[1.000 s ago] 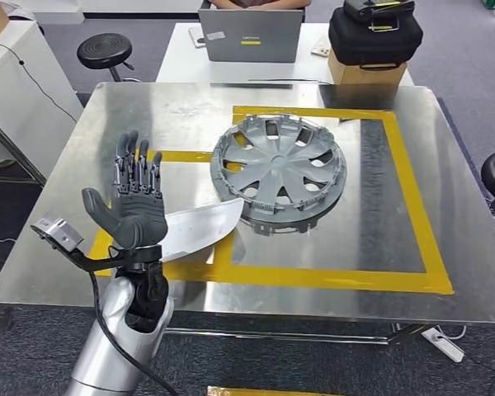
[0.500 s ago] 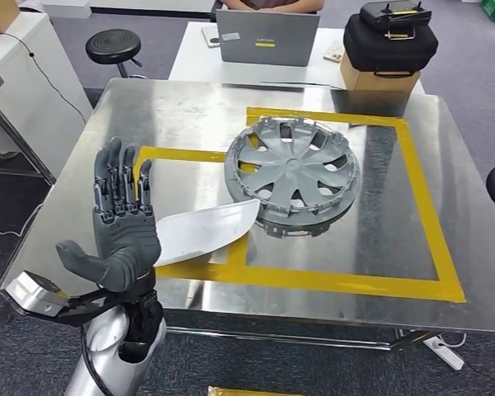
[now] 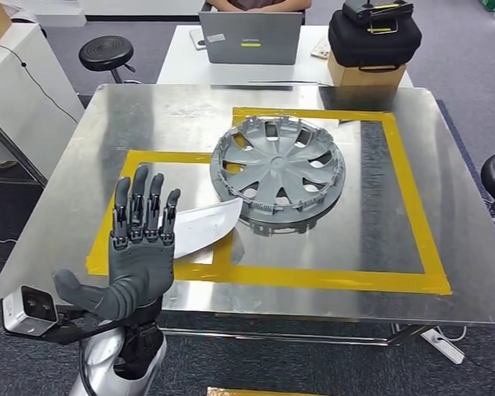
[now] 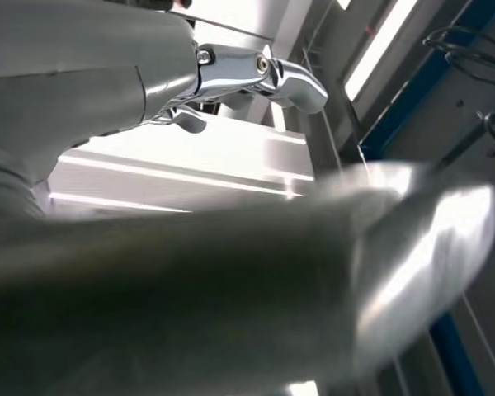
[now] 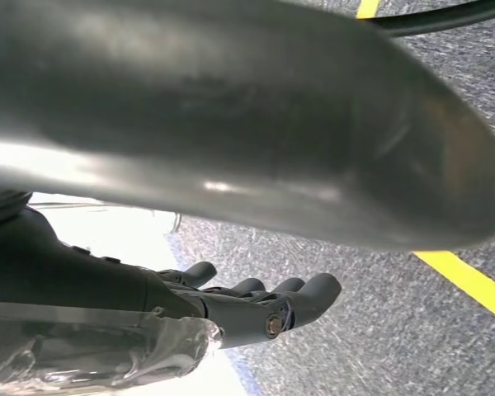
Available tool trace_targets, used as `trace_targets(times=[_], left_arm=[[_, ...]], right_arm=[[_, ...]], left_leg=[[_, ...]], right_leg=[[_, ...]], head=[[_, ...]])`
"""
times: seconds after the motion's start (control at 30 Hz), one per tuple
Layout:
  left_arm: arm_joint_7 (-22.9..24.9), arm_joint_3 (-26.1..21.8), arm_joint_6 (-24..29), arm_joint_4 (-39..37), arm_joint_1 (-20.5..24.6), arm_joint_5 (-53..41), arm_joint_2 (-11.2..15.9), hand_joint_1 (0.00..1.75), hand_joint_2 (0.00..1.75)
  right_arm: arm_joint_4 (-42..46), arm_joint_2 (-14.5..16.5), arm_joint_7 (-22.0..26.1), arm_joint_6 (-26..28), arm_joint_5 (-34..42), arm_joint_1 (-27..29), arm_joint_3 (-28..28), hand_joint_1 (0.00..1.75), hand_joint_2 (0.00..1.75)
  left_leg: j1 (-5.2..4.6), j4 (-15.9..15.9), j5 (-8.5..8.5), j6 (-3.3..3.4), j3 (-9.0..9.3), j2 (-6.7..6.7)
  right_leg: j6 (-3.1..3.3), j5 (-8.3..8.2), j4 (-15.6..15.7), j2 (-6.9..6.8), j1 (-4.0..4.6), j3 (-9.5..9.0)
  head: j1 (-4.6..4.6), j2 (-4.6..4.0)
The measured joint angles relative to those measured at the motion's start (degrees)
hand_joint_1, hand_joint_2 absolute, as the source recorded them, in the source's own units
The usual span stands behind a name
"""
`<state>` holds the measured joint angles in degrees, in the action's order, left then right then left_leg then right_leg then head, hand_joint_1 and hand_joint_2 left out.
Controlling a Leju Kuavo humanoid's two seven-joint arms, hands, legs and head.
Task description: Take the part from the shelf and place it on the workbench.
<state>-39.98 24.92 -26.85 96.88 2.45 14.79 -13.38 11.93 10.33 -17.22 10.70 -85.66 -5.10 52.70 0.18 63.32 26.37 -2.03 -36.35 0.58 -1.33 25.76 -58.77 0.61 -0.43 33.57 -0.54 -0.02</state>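
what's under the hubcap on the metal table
The hubcap lies flat on the steel workbench, overlapping the yellow tape outline. Whatever sits beneath its centre is covered.

The near end of the white part (image 3: 205, 228) is hidden behind the left hand (image 3: 139, 256). The person (image 3: 254, 4) is cut off by the head view's upper edge.
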Motion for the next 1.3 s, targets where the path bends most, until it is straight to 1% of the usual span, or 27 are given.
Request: trace_targets(times=[0.07, 0.13, 0.2, 0.23, 0.27, 0.33, 0.37, 0.4, 0.43, 0.5, 0.57, 0.63, 0.7, 0.73, 0.77, 0.83, 0.87, 0.9, 0.93, 1.0, 1.07, 1.1, 1.17, 1.2, 1.23, 1.27, 1.3], left_arm=[[0.0, 0.0, -1.0, 0.0, 0.0, 1.2, 0.0, 0.0, 0.87], [0.0, 0.2, -2.7, -0.2, 0.0, 3.4, -0.1, 0.0, 0.0], [0.0, 0.4, -4.1, -0.3, 0.0, 4.8, -0.1, 0.0, 0.0], [0.0, 0.6, -4.5, -0.4, 0.1, 4.6, -0.1, 0.0, 0.0], [0.0, 0.7, -4.8, -0.5, 0.1, 4.1, -0.1, 0.0, 0.0], [0.0, 0.8, -5.2, -0.6, 0.1, 2.3, -0.1, 0.0, 0.0], [0.0, 0.7, -5.2, -0.6, 0.1, 1.4, -0.1, 0.0, 0.0], [0.0, 0.5, -5.1, -0.6, 0.0, 0.6, -0.2, 0.0, 0.0], [0.0, 0.4, -5.0, -0.6, 0.0, 0.1, -0.2, 0.0, 0.0], [0.0, 0.3, -4.8, -0.6, 0.0, 0.0, -0.2, 0.0, 0.0], [0.0, 0.3, -4.8, -0.6, 0.0, 0.2, -0.2, 0.0, 0.87], [0.0, 0.6, -4.2, -0.7, 0.1, 0.4, -0.2, 0.0, 1.75], [0.0, 1.2, -3.5, -1.0, 0.3, 0.4, 0.0, 0.0, 1.75], [0.0, 1.5, -3.2, -1.1, 0.4, 0.5, 0.0, 0.0, 1.75], [0.0, 1.7, -3.0, -1.2, 0.4, 0.5, 0.1, 0.0, 1.75], [0.0, 1.8, -2.9, -1.6, 0.5, 0.7, 0.1, 0.0, 1.75], [0.0, 1.8, -2.9, -1.8, 0.5, 0.8, 0.2, 0.0, 1.75], [0.0, 1.9, -2.8, -2.0, 0.5, 0.8, 0.2, 0.0, 1.75], [0.0, 1.9, -2.8, -2.2, 0.5, 0.8, 0.2, 0.0, 1.75], [0.0, 2.0, -2.8, -2.3, 0.6, 0.8, 0.2, 0.0, 1.75], [0.0, 2.3, -2.8, -2.4, 0.7, 1.0, 0.2, 0.0, 1.75], [0.0, 2.5, -2.7, -2.4, 0.8, 1.1, 0.2, 0.0, 1.75], [0.0, 2.9, -2.3, -2.5, 0.9, 1.4, 0.2, 0.0, 1.75], [0.0, 3.0, -2.0, -2.5, 0.9, 1.4, 0.2, 0.0, 1.75], [0.0, 3.1, -1.7, -2.5, 1.0, 1.4, 0.2, 0.0, 1.75], [0.0, 3.2, -1.4, -2.6, 1.0, 1.4, 0.2, 0.0, 1.75], [0.0, 3.3, -1.2, -2.6, 1.0, 1.3, 0.2, 0.0, 1.75]], right_arm=[[0.0, 0.0, 0.0, 0.0, 0.0, 0.0, 0.0, 0.0, 0.0], [0.0, 0.0, -0.1, 0.0, 0.0, 0.0, 0.0, 0.0, 0.0], [0.0, 0.0, -0.2, -0.1, -0.1, 0.0, 0.1, 0.0, 0.0], [0.0, 0.0, -0.2, -0.1, -0.1, 0.0, 0.1, 0.0, 0.0], [0.0, 0.0, -0.2, -0.1, -0.2, 0.0, 0.1, 0.0, 0.0], [0.0, 0.0, -0.2, -0.1, -0.3, 0.0, 0.1, 0.0, 0.0], [0.0, 0.0, -0.2, -0.1, -0.3, 0.1, 0.1, 0.0, 0.0], [0.0, 0.0, -0.2, -0.1, -0.3, 0.1, 0.1, 0.0, 0.0], [0.0, 0.0, -0.2, -0.1, -0.3, 0.2, 0.1, 0.0, 0.0], [0.0, 0.0, -0.2, -0.1, -0.4, 0.1, 0.1, 0.0, 0.0], [0.0, -0.1, -0.3, -0.1, -0.4, -0.1, 0.2, 0.0, 0.0], [0.0, -0.1, -0.4, -0.1, -0.3, -0.1, 0.2, 0.0, 0.0], [0.0, -0.1, -0.4, -0.1, -0.2, 0.0, 0.2, 0.0, 0.0], [0.0, -0.1, -0.5, 0.0, -0.2, 0.0, 0.2, 0.0, 0.0], [0.0, -0.1, -0.5, 0.0, -0.1, -0.1, 0.2, 0.0, 0.0], [0.0, -0.1, -0.5, 0.0, -0.1, -0.1, 0.2, 0.0, 0.0], [0.0, -0.1, -0.5, 0.0, 0.0, 0.0, 0.2, 0.0, 0.0], [0.0, -0.1, -0.5, 0.0, 0.0, 0.0, 0.2, 0.0, 0.0], [0.0, -0.1, -0.5, 0.0, 0.0, 0.0, 0.2, 0.0, 0.0], [0.0, -0.1, -0.5, 0.0, 0.0, 0.0, 0.2, 0.0, 0.0], [0.0, -0.1, -0.5, 0.0, 0.0, 0.0, 0.3, 0.0, 0.0], [0.0, -0.1, -0.5, 0.0, 0.0, 0.0, 0.3, 0.0, 0.0], [0.0, -0.2, -0.4, 0.1, 0.0, 0.0, 0.3, 0.0, 0.0], [0.0, -0.2, -0.4, 0.1, 0.0, 0.0, 0.3, 0.0, 0.0], [0.0, -0.2, -0.4, 0.1, 0.0, 0.1, 0.4, 0.0, 0.0], [0.0, -0.2, -0.4, 0.1, 0.0, 0.1, 0.4, 0.0, 0.0], [0.0, -0.2, -0.3, 0.1, 0.0, 0.1, 0.4, 0.0, 0.0]], left_leg=[[-0.04, -5.0, -1.25, 0.45, 2.45, 0.03], [-0.11, -5.8, -1.21, 1.15, 2.69, 0.1], [0.03, -6.1, -1.39, 1.86, 2.78, 0.06], [0.16, -6.2, -1.47, 2.16, 2.84, 0.02], [0.23, -6.2, -1.49, 2.35, 2.88, -0.03], [0.21, -6.2, -1.47, 2.52, 2.89, -0.1], [0.2, -6.2, -1.46, 2.53, 2.91, -0.11], [0.2, -6.2, -1.45, 2.52, 2.95, -0.09], [0.2, -6.2, -1.43, 2.5, 3.03, -0.07], [0.14, -6.2, -1.3, 2.24, 3.22, -0.01], [-0.1, -6.1, -1.25, 1.73, 3.23, 0.05], [-0.15, -6.1, -1.46, 1.14, 3.14, 0.1], [-0.02, -5.7, -0.95, 0.52, 2.94, 0.05], [0.01, -4.5, 0.14, 0.23, 2.46, 0.02], [0.03, -2.1, 1.92, -0.02, 1.45, -0.01], [0.07, 5.5, 6.08, -0.31, -1.72, -0.03], [0.08, 8.7, 7.31, -0.35, -2.98, -0.03], [0.08, 10.0, 7.44, -0.31, -3.38, -0.03], [0.08, 9.0, 6.48, -0.21, -2.64, -0.03], [0.08, 2.0, 3.11, 0.12, 1.53, -0.05], [0.02, -4.6, 1.18, 0.56, 5.04, -0.01], [-0.07, -6.0, 0.9, 0.83, 5.65, 0.05], [-0.17, -6.4, 0.41, 1.57, 5.29, 0.1], [-0.13, -6.5, 0.04, 1.95, 5.09, 0.03], [-0.05, -6.6, -0.36, 2.35, 4.85, -0.07], [0.08, -6.7, -0.79, 2.67, 4.5, -0.19], [0.07, -6.7, -1.16, 2.87, 4.07, -0.3]], right_leg=[[-0.53, 0.03, -0.1, 0.07, 0.24, 0.16], [-1.19, -0.1, 0.2, 0.08, 0.25, 0.2], [-1.87, 0.51, -0.5, 0.0, 0.14, 0.5], [-2.15, 1.64, -2.2, -0.05, 0.11, 1.28], [-2.38, 3.3, -5.1, -0.1, 0.07, 2.65], [-2.67, 6.74, -12.9, -0.14, 0.03, 6.28], [-2.75, 7.38, -15.4, -0.14, 0.02, 7.53], [-2.77, 6.92, -15.9, -0.14, 0.02, 7.8], [-2.74, 5.46, -14.1, -0.15, 0.0, 6.96], [-2.59, 1.7, -6.0, -0.19, -0.03, 2.94], [-2.11, -0.02, -0.5, -0.1, 0.0, 0.2], [-1.4, -0.15, 0.0, 0.07, 0.18, 0.06], [-0.67, -0.49, 0.1, 0.07, 0.12, 0.19], [-0.33, -0.69, 0.2, 0.04, 0.03, 0.24], [-0.04, -0.87, 0.3, 0.0, -0.08, 0.34], [0.25, -1.15, 0.3, -0.08, -0.06, 0.74], [0.3, -1.31, 0.3, -0.11, -0.04, 0.99], [0.27, -1.48, 0.3, -0.12, -0.02, 1.23], [0.18, -1.67, 0.3, -0.11, -0.02, 1.44], [-0.15, -2.05, 0.3, -0.03, -0.03, 1.71], [-0.68, -2.44, 0.1, 0.03, 0.18, 2.08], [-1.01, -2.69, 0.1, 0.01, 0.25, 2.26], [-1.7, -3.3, 0.4, -0.05, 0.16, 2.48], [-2.0, -3.01, 0.2, -0.07, 0.06, 2.7], [-2.27, -1.91, -0.8, -0.09, -0.01, 3.17], [-2.51, 0.03, -2.9, -0.11, -0.07, 4.01], [-2.73, 2.66, -6.3, -0.15, -0.1, 5.2]], head=[[-0.01, 0.0], [-0.06, 0.0], [-0.2, 0.0], [-0.37, 0.0], [-0.54, 0.0], [-0.77, 0.0], [-0.79, 0.0], [-0.82, 0.0], [-0.81, 0.0], [-0.83, 0.0], [-0.78, 0.0], [-0.74, 0.0], [-0.73, 0.0], [-0.65, 0.0], [-0.57, 0.0], [-0.44, 0.0], [-0.43, 0.0], [-0.43, 0.0], [-0.43, 0.0], [-0.42, 0.0], [-0.44, 0.0], [-0.44, 0.0], [-0.46, 0.0], [-0.47, 0.0], [-0.58, 0.0], [-0.68, 0.0], [-0.8, 0.0]])
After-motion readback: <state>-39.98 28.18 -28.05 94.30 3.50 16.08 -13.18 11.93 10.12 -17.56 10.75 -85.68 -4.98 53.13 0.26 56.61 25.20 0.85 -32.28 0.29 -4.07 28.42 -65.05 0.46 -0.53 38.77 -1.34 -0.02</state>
